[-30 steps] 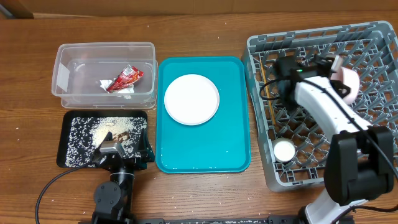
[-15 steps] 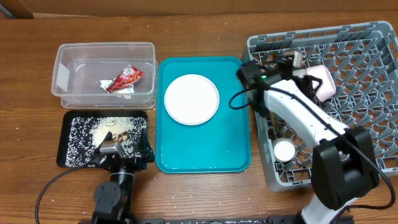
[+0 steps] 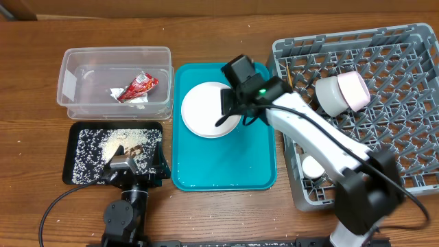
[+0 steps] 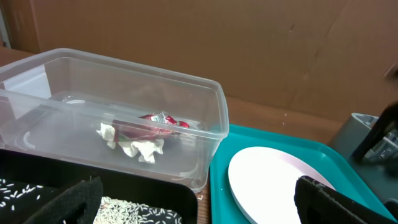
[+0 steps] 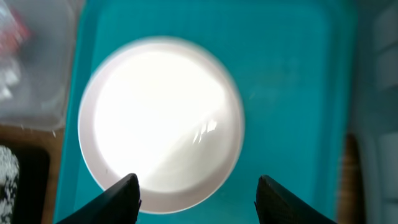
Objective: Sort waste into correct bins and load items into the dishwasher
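- I'm working over a brown wooden table (image 3: 206, 27), which carries everything.
- The teal tray (image 3: 226, 161) lies flat on the wood, directly beneath my right gripper (image 5: 198, 196).
- The grey dish rack (image 3: 285, 51) sits just to the right of those fingers, beside the tray.
- The black tray (image 3: 68, 158) lies just below my left gripper (image 4: 199, 205).
- The clear tub (image 4: 214, 134) stands just ahead of those fingers, beyond the black tray.

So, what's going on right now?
Right gripper open, over white plate on teal tray. Left gripper open, by black tray. Nothing blocking.
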Controlling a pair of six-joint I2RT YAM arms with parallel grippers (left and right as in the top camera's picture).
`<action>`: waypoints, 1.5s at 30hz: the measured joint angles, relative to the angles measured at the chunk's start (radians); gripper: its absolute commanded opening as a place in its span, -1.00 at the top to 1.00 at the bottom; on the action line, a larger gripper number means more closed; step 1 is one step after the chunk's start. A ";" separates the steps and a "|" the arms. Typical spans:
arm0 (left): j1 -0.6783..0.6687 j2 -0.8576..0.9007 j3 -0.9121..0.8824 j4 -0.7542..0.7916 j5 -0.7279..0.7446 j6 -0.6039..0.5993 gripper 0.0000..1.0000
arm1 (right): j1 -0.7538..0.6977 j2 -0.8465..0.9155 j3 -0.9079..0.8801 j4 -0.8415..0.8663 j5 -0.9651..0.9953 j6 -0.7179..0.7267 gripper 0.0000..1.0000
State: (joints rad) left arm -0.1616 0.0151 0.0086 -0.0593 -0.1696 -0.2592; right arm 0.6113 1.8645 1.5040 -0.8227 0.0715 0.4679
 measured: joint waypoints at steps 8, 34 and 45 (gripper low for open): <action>0.000 0.000 0.000 0.000 0.000 0.000 -1.00 | -0.055 0.232 -0.026 0.025 -0.108 0.184 0.77; 0.000 0.000 0.000 0.000 0.000 0.000 -1.00 | -0.259 -0.376 -0.016 -0.189 0.935 -0.017 0.92; 0.000 0.000 0.000 0.000 0.000 0.000 -0.99 | -0.617 -0.253 -0.026 -0.225 1.196 -0.058 0.92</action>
State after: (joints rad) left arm -0.1616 0.0151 0.0090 -0.0593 -0.1696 -0.2592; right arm -0.0059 1.6115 1.4776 -1.0481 1.2675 0.4103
